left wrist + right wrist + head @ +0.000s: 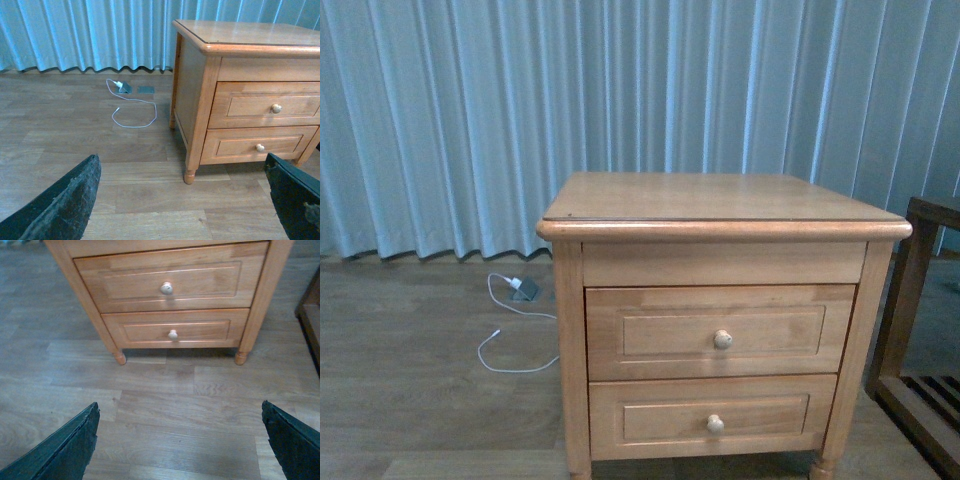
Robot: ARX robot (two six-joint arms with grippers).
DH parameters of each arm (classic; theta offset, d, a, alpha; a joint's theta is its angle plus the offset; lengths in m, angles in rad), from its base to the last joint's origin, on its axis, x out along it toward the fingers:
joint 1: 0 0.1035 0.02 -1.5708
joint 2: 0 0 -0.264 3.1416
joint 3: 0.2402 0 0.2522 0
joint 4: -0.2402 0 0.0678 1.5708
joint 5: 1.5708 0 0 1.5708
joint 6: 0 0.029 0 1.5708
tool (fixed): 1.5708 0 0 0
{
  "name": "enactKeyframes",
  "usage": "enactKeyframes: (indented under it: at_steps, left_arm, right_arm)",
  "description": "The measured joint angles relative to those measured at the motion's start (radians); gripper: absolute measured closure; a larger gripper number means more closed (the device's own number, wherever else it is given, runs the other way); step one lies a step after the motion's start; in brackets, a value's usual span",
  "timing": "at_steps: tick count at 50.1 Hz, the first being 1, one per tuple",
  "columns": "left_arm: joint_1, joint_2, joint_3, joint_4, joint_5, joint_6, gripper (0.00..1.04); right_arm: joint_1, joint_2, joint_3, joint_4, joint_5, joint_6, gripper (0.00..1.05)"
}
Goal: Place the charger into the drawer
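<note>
Fig.: light-wood nightstand (pixel 720 200) standing on wood-plank floor (pixel 420 400) w/ pale pleated curtain (pixel 470 120) hanging behind. Top of nightstand showing bare wood in front view. The upper drawer (pixel 720 332), taller of two, sitting flush & closed, w/ recessed panel front & round wooden knob (pixel 722 339) at center. Lower drawer (pixel 713 416), shorter, sitting just beneath, also closed.

Charger w/ black cable: not showing in any view; its position cannot be told. On floor to the left of nightstand, near curtain, a white plug (pixel 514 283) w/ thin white cable (pixel 510 360) is lying beside a small grey floor plate (pixel 527 290); cable looping toward the viewer. Left wrist view showing same plug (pixel 117 85) & a second grey plate (pixel 146 89) next to it.

Dark wooden furniture frame (pixel 920 320) standing to the right of nightstand, partly cut off.

Left tool (pixel 182 200): fingers (pixel 65 205) spread wide apart, nothing between them, hanging over floor, well apart from nightstand. Right tool (pixel 180 440): fingers (pixel 65 450) likewise spread wide, pinching nothing, facing both drawer fronts from over the floor.
</note>
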Motion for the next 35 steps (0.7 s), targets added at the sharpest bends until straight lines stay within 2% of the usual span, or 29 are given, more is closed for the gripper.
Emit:
enactKeyframes:
  at_steps: [6, 14, 17, 21, 32, 35]
  left_arm:
    - [0.000, 0.000, 0.000, 0.000, 0.000, 0.000, 0.06]
    - [0.000, 0.000, 0.000, 0.000, 0.000, 0.000, 0.06]
    - [0.000, 0.000, 0.000, 0.000, 0.000, 0.000, 0.06]
    - [0.000, 0.000, 0.000, 0.000, 0.000, 0.000, 0.06]
    - [0.000, 0.000, 0.000, 0.000, 0.000, 0.000, 0.06]
    - [0.000, 0.000, 0.000, 0.000, 0.000, 0.000, 0.06]
  right_arm:
    - [-0.014, -0.160, -0.064, -0.036, 0.041, 0.035, 0.08]
    - [-0.011, -0.180, -0.074, -0.010, 0.064, 0.039, 0.09]
    - [-0.001, -0.181, -0.150, 0.190, 0.177, -0.021, 0.19]
    - [-0.017, -0.218, -0.220, 0.358, 0.208, -0.073, 0.34]
    - [-0.069, -0.328, -0.273, 0.329, 0.156, -0.110, 0.74]
    - [-0.108, -0.356, -0.282, 0.309, 0.096, -0.112, 0.83]
